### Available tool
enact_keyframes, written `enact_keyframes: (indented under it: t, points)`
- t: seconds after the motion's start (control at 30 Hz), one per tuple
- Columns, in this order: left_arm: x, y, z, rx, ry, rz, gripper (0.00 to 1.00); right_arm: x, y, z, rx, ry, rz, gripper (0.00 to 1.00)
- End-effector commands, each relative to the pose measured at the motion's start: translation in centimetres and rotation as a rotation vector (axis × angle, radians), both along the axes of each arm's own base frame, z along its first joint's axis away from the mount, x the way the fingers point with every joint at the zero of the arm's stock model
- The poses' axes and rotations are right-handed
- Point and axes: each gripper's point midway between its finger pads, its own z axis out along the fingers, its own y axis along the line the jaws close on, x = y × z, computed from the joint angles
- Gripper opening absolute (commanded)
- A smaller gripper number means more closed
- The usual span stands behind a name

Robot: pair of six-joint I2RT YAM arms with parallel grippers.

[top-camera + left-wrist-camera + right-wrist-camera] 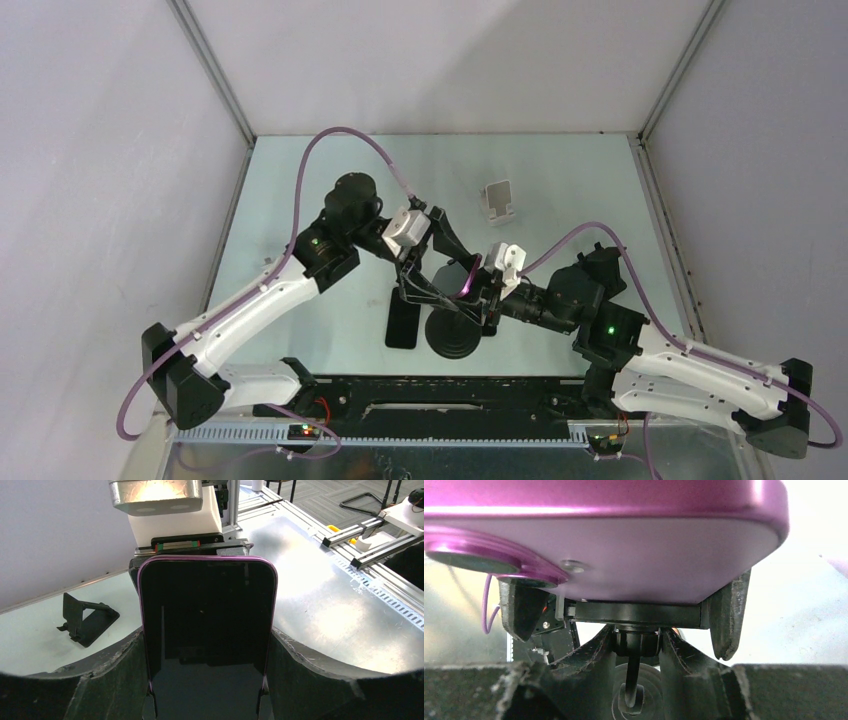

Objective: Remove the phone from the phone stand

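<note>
Fig. | Purple-cased black-screened smartphone seated in black round-based stand, held above table | left hand clamps its side edges | right hand flanks stand's neck, grip cannot be told | Risk: unbraced stand moves with phone.

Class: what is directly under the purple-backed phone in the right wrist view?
A black stand clamp on a ball joint, flanked by fingers of the right gripper. Anything lower is hidden behind them.

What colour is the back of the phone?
The phone has a shiny pinkish-purple back; the right wrist view shows it best.
</note>
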Motion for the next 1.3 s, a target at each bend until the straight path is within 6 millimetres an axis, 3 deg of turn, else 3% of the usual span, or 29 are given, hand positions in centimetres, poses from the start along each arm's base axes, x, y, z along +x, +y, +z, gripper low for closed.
enact_keyframes:
  t: [0.0,0.07,0.13,0.33,0.6,0.8,1.27]
  points:
    - [-0.2,-0.1,1.7,-0.071,-0.081,0.011,0.00,-0.4,0.2,2.8,0.094,-0.027,0.027,0.14]
    - [0.0,-0.1,1.4,-0.059,-0.081,0.031,0.03,-0.3,0.0,2.9,0.095,-0.034,0.022,0.03]
    - [0.2,-0.1,1.0,-0.044,-0.081,0.051,0.11,-0.2,-0.3,3.1,0.096,-0.042,0.013,0.00]
    - [1.4,0.2,0.2,0.011,-0.105,0.153,0.57,-0.3,-1.5,3.8,0.094,-0.066,-0.015,0.00]
    - [1.3,0.0,0.6,0.004,-0.088,0.139,0.82,-0.4,-1.9,3.9,0.078,-0.093,-0.016,0.00]
    - [1.2,-0.3,0.4,0.008,-0.068,0.123,0.92,-0.5,-2.0,3.9,0.073,-0.102,-0.010,0.00]
    - [1.0,-0.7,-0.4,0.056,-0.029,0.095,0.93,-0.4,-2.0,4.1,0.079,-0.102,-0.021,0.00]
